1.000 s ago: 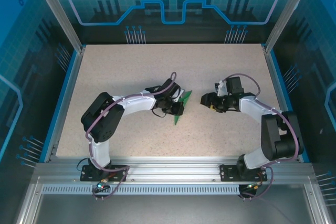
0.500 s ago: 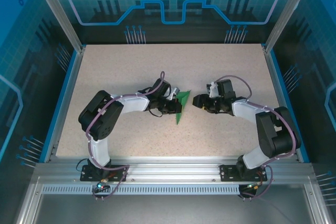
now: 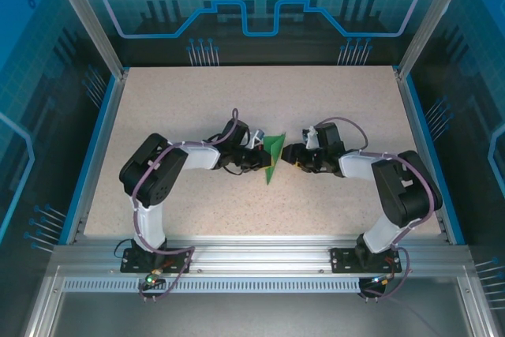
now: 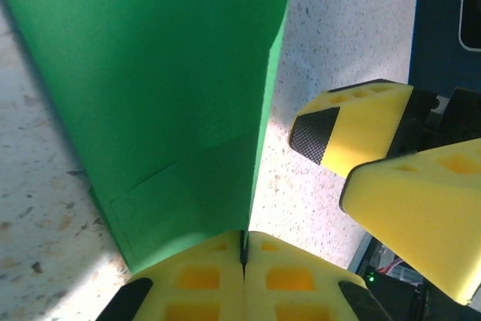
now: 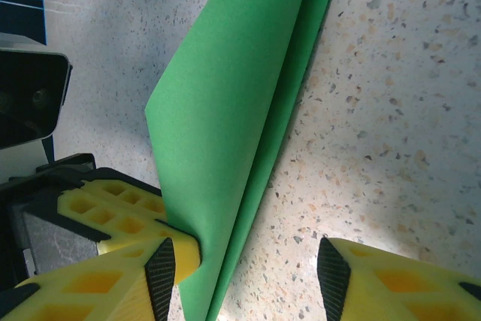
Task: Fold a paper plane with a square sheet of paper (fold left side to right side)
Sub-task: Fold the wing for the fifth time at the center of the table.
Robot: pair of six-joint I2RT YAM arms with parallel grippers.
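Note:
The square sheet of paper (image 3: 274, 152) is bright green and folded into a narrow pointed shape, standing tilted on the table centre. My left gripper (image 3: 262, 162) is shut on its edge, the yellow pads (image 4: 203, 276) pressed together with the green sheet (image 4: 150, 73) rising from between them. From the right, my right gripper (image 3: 289, 154) stands open just short of the paper. Its left fingertip (image 5: 167, 264) is still short of the fold, while its right fingertip (image 5: 334, 268) is well clear over bare table. The right gripper's yellow fingers (image 4: 357, 133) appear beside the sheet in the left wrist view.
The speckled beige table (image 3: 237, 100) is bounded by blue rails and aluminium posts (image 3: 102, 45). Both arms curve inward and meet at the middle. The left wrist's black camera housing (image 5: 30, 95) sits close behind the paper in the right wrist view.
The right gripper has moved left up to the paper and is now just to the right of it, its jaws slightly narrower. The left gripper has stayed almost in place, and the paper stands more upright.

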